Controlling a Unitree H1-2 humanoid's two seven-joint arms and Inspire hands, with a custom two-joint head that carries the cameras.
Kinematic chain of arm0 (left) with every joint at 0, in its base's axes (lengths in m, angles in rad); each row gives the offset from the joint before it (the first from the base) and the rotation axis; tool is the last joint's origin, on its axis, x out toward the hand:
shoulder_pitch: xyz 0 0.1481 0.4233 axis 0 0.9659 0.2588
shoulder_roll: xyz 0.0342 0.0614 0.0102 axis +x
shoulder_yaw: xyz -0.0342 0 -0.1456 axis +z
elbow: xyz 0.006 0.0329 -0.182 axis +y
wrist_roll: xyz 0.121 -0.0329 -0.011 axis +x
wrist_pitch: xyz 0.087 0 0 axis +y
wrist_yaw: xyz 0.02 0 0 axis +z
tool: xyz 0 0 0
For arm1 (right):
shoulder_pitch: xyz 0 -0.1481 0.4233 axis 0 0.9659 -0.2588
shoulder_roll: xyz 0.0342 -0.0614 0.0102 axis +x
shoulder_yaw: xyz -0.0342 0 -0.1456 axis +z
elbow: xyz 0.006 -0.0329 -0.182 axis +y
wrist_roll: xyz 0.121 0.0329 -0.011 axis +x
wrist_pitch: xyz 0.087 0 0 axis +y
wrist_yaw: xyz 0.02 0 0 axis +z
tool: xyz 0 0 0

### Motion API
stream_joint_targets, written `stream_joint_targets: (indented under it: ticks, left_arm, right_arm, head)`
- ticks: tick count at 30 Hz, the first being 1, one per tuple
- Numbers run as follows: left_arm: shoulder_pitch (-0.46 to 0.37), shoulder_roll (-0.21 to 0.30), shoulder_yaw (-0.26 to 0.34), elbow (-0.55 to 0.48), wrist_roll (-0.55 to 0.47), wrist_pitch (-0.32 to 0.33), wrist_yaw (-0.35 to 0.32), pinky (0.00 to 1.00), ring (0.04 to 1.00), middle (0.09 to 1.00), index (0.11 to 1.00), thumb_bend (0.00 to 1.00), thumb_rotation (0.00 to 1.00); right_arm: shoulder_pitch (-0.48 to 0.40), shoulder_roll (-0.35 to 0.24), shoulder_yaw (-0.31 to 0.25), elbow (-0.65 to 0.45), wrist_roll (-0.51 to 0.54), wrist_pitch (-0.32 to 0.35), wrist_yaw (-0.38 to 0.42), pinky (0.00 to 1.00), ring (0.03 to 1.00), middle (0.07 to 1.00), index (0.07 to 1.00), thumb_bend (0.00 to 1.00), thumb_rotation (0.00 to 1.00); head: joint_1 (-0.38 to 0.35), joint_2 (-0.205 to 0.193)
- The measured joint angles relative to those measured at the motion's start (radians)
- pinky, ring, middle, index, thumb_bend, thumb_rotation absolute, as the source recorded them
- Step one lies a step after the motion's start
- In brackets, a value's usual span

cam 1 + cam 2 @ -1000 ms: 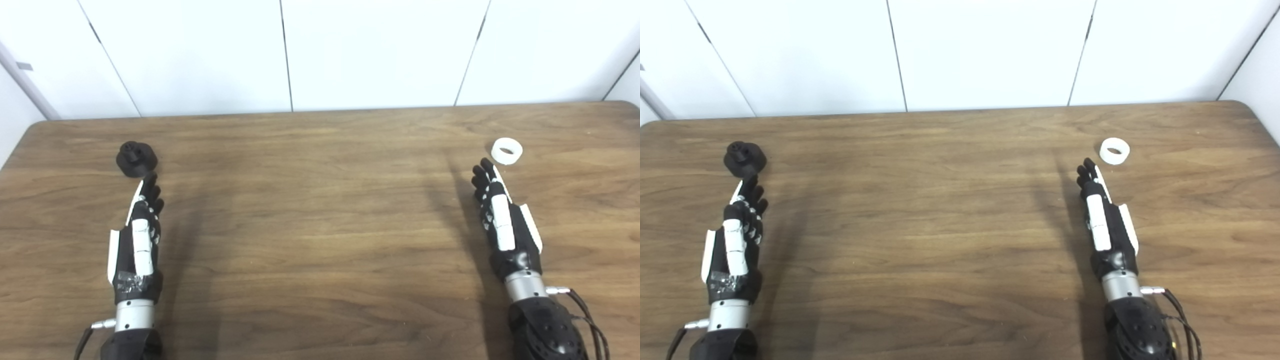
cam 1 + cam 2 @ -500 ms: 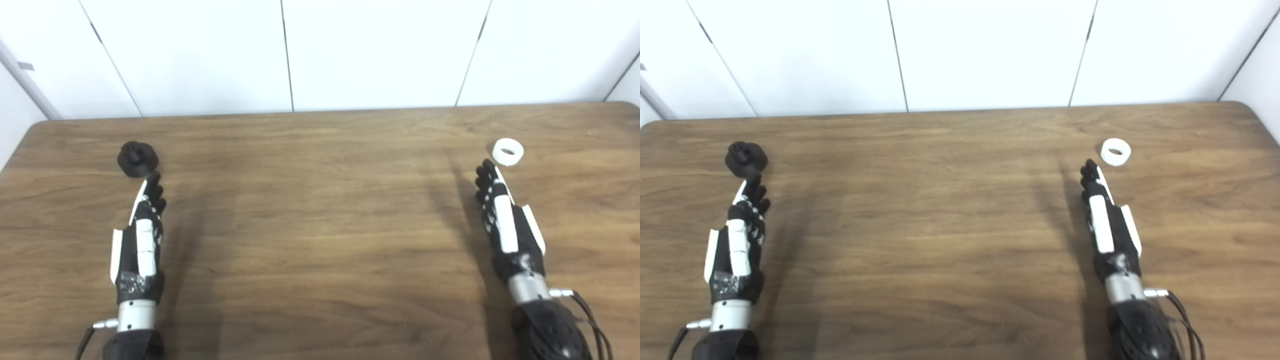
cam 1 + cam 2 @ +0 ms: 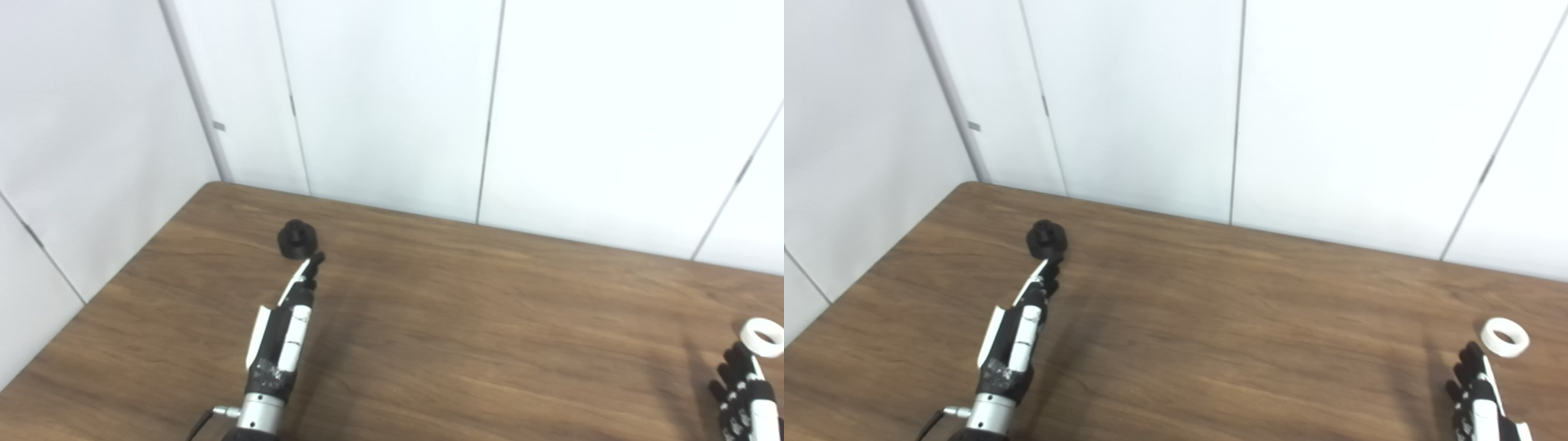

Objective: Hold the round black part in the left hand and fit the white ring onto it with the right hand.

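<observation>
Left of centre, the round black part point(image 3: 297, 237) could be nudged away by the flat, empty left hand point(image 3: 283, 327); lower right, the right hand point(image 3: 1479, 395), fingers apart and empty, is seen near the white ring point(image 3: 1505, 336).

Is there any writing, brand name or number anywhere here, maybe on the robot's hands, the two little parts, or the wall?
None can be read.
Left hand: no lettering; only a shiny patch by the wrist.
Right hand: no lettering.
Round black part: no markings.
White ring: plain.
Table: only wood grain.
Wall: a small grey tab, too small to read.
</observation>
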Motion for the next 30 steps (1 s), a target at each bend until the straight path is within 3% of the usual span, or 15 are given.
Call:
stream_joint_targets:
  ticks: [8,13,18,21,26,30]
  left_arm:
    - [-0.009,-0.004,-0.005,0.008,0.036,0.0,0.014,1.0,1.0,0.997,0.945,0.55,0.82]
    - [-0.007,-0.008,-0.01,0.001,0.14,0.015,0.051,1.0,0.997,0.984,0.947,0.65,0.54]
    - [0.019,-0.025,-0.006,-0.061,0.216,0.131,0.091,1.0,0.997,0.974,0.936,0.87,0.39]
    - [0.037,-0.025,-0.005,-0.091,0.224,0.196,0.089,1.0,0.997,0.964,0.923,0.93,0.33]
    - [0.032,0.061,0.019,-0.123,0.279,0.301,0.075,1.0,0.996,0.967,0.929,0.96,0.34]
    - [-0.037,0.16,0.055,-0.148,0.306,0.386,0.063,1.0,1.0,0.984,0.926,0.98,0.34]
  right_arm:
    - [0.0,0.0,0.01,-0.003,-0.011,0.003,-0.002,1.0,1.0,0.99,1.0,0.54,1.0]
    - [0.006,0.002,0.018,-0.024,-0.023,0.024,-0.004,1.0,1.0,0.991,1.0,0.52,1.0]
    - [0.011,0.005,0.024,-0.039,-0.037,0.031,-0.007,1.0,1.0,0.986,1.0,0.48,1.0]
    - [0.021,0.009,0.026,-0.055,-0.044,0.039,-0.009,1.0,1.0,0.984,1.0,0.47,1.0]
    - [0.033,0.01,0.028,-0.067,-0.047,0.044,-0.011,1.0,0.996,0.987,1.0,0.46,1.0]
    - [0.038,0.011,0.031,-0.076,-0.048,0.051,-0.015,1.0,0.994,0.988,1.0,0.44,1.0]
  head:
    - [-0.02,-0.008]
    - [-0.029,-0.005]
    - [-0.034,0.002]
    - [-0.034,0.003]
    - [-0.034,0.005]
    - [-0.037,0.006]
